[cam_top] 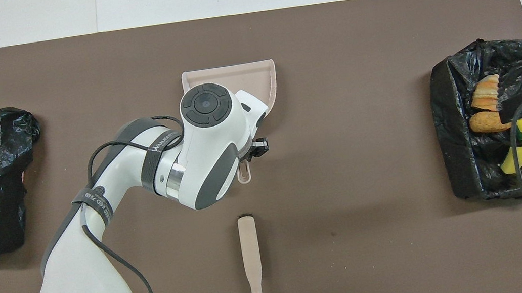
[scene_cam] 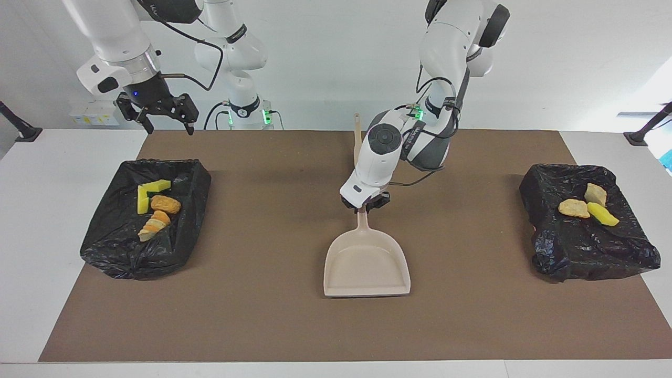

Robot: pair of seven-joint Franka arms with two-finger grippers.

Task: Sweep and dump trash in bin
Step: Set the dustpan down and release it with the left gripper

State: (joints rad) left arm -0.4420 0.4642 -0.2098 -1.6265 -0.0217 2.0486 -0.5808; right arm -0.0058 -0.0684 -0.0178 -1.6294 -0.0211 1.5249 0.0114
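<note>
Lower dustpan [scene_cam: 366, 264] flat onto brown mat [scene_cam: 273, 315] at frame centre with left gripper [scene_cam: 363, 206] pinching handle, release only once settled, leave right gripper [scene_cam: 160, 113] spread at upper left, trash [scene_cam: 153, 205] already inside both black bins [scene_cam: 110, 247]

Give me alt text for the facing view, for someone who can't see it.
The left end effector is shut on the handle of an empty beige dustpan at the middle of a brown mat. Sponge and bread scraps lie in two black-lined bins at the table's ends. The right end effector waits open over the mat's edge; a brush lies nearer the robots.
</note>
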